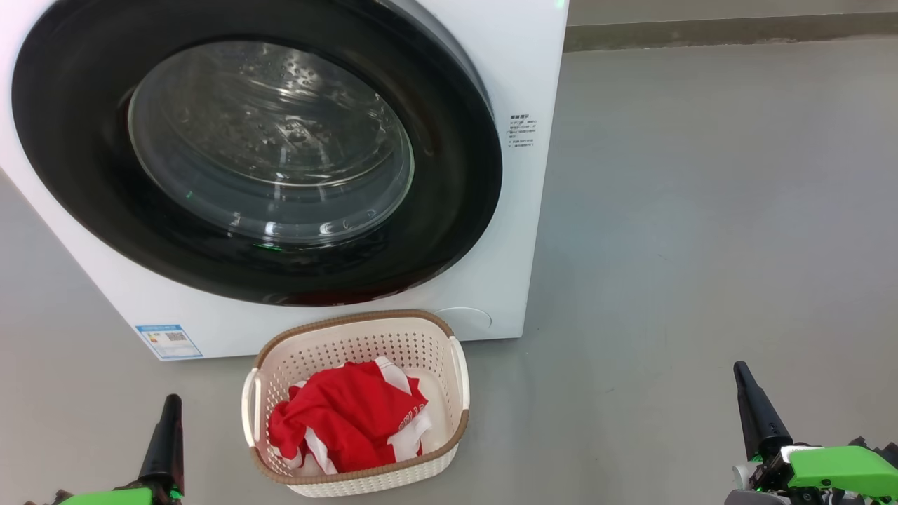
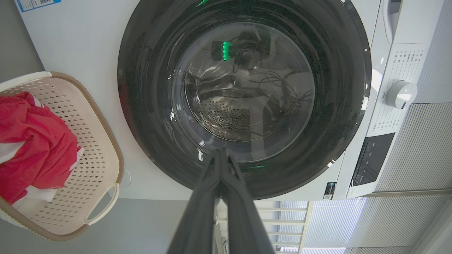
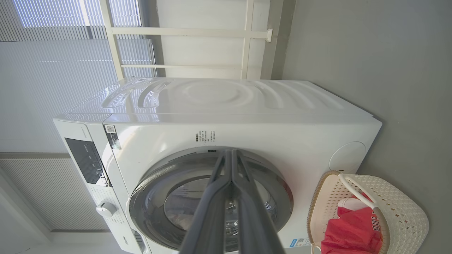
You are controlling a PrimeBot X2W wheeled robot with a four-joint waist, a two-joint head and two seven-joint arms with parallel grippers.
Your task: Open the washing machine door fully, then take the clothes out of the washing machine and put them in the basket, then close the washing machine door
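Washing machine door (image 1: 266, 154) seemingly shut, perhaps unlatched.
Left gripper (image 1: 171, 408), right gripper (image 1: 744, 382) pressed together, empty, clear of it; could swing open over basket (image 1: 358, 319) of clothes (image 1: 344, 414).

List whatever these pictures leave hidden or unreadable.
- Drum contents: reflections on the door glass mask them, head and left wrist views.
- Basket floor: under the clothes, head view.
- Label text: too small, head view.
- Part of the door: behind the right gripper, right wrist view.
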